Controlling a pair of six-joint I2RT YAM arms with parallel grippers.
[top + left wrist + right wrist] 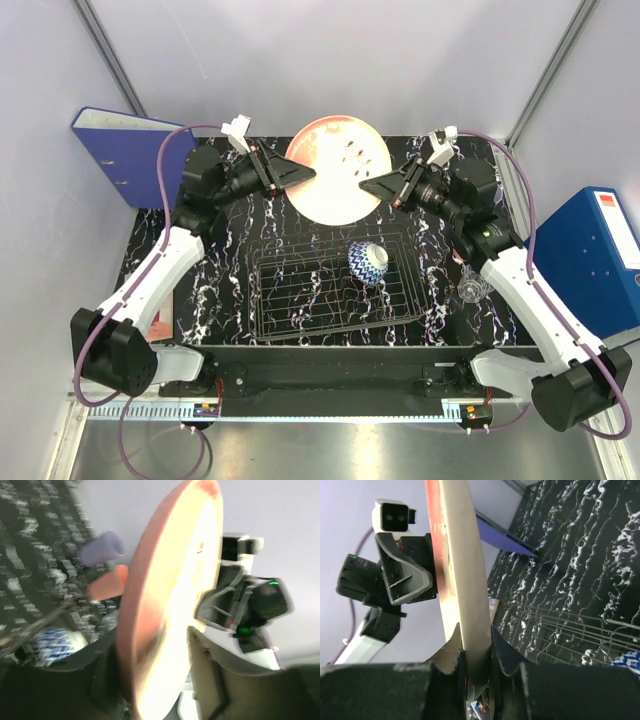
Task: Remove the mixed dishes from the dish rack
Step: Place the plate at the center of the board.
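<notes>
The large pink plate (335,170) hangs on edge above the back of the table, between both grippers. My right gripper (368,185) is shut on its right rim; in the right wrist view the fingers (475,652) pinch the plate (462,565). My left gripper (308,172) stands open around the left rim, and a gap shows beside the plate (170,605). The blue-and-white bowl (367,260) lies in the wire dish rack (300,300). The clear glass (472,288) stands right of the rack. A lavender cup (102,547) and a pink cup (107,584) stand on the table.
A blue binder (120,150) stands at the back left and a blue box (600,255) stands at the right edge. The black marbled tabletop (230,250) surrounds the rack. Grey walls close in the back.
</notes>
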